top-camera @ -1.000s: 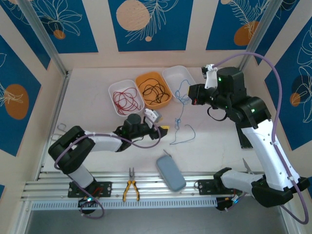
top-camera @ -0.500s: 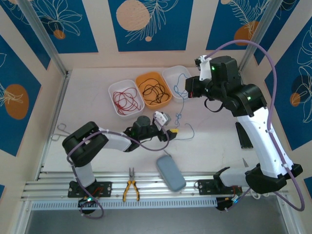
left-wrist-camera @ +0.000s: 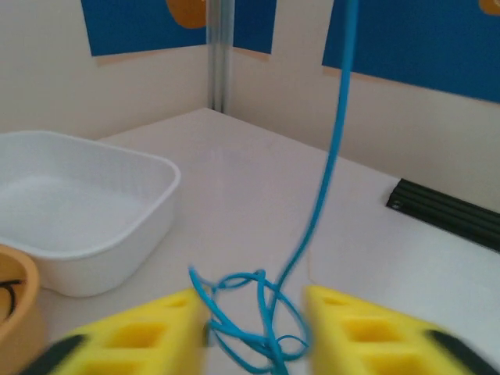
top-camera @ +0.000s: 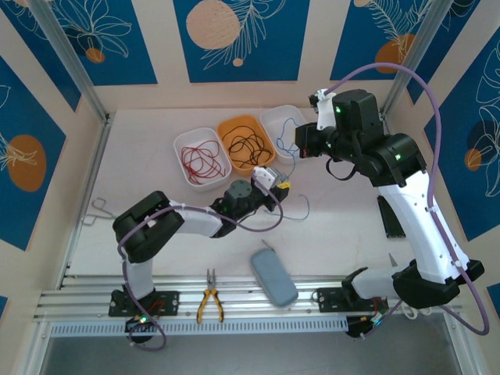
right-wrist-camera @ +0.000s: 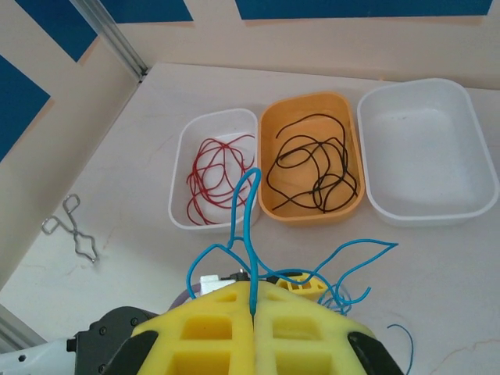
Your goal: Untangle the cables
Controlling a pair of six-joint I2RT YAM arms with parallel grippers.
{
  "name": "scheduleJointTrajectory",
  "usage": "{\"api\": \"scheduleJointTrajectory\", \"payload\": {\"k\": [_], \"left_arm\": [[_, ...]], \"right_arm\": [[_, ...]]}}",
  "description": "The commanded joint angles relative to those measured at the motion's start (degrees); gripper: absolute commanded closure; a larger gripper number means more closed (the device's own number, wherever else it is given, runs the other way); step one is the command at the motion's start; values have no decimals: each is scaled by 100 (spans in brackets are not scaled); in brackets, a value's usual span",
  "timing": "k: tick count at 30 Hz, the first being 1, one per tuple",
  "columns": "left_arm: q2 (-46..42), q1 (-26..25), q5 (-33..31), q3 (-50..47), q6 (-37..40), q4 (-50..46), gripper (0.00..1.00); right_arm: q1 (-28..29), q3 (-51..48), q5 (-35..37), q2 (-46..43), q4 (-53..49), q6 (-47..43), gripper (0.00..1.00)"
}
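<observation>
A light blue cable (left-wrist-camera: 324, 180) hangs from my right gripper (top-camera: 299, 147), which is shut on its upper end (right-wrist-camera: 254, 301). The cable's lower part forms a knotted tangle (left-wrist-camera: 250, 308) in the air above the table. My left gripper (top-camera: 280, 186) sits low at that tangle, its yellow fingers (left-wrist-camera: 133, 344) apart on either side, the left one touching a loop. A red cable (top-camera: 201, 158) lies coiled in a white tray (right-wrist-camera: 183, 156). A black cable (top-camera: 246, 144) lies in an orange tray (right-wrist-camera: 269, 125).
An empty white tray (top-camera: 283, 121) stands right of the orange one, close behind the blue tangle. A grey-blue case (top-camera: 273, 277) and pliers (top-camera: 208, 301) lie near the front rail. Metal forceps (top-camera: 95, 209) lie at the left, a black strip (top-camera: 388, 215) at the right.
My left gripper has moved right and back across the table to the blue tangle. My right gripper has shifted slightly left and back, still holding the blue cable up.
</observation>
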Motion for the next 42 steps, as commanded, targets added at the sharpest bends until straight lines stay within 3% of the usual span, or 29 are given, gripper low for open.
{"api": "scheduleJointTrajectory", "payload": {"k": [1,3,13,20,28,32,34,42], "left_arm": [[112,12,-356,110,-61,33,87],[65,28,-522,74,-76,-56,100],[-591,396,-1456,-676,-275,-402,100],[-1143,813,-1783,-1197,-366,-631,100],[-1501,1025,-2021,-1497,-413,-840,100],[-1586,1050,-1849,-1695,-376,-714,97],[-1603,1051,-1652,-1784,-319,-661,84],[-1691,1075,-1818,-1936,-445,-1015,80]], "right_arm": [[27,122,203,-99,-155,-172,100],[18,89,324,-167,-215,-210,100],[-144,-96,2040,-589,-919,-233,100],[-617,-369,2875,-838,-1403,-189,100],[-1718,-852,2642,-1283,-1236,-238,100],[-2186,-1170,2350,-1506,-1004,-154,100],[-2307,-1336,2036,-1592,-855,-120,100],[-2350,-1420,1313,-1476,-578,-66,100]]}}
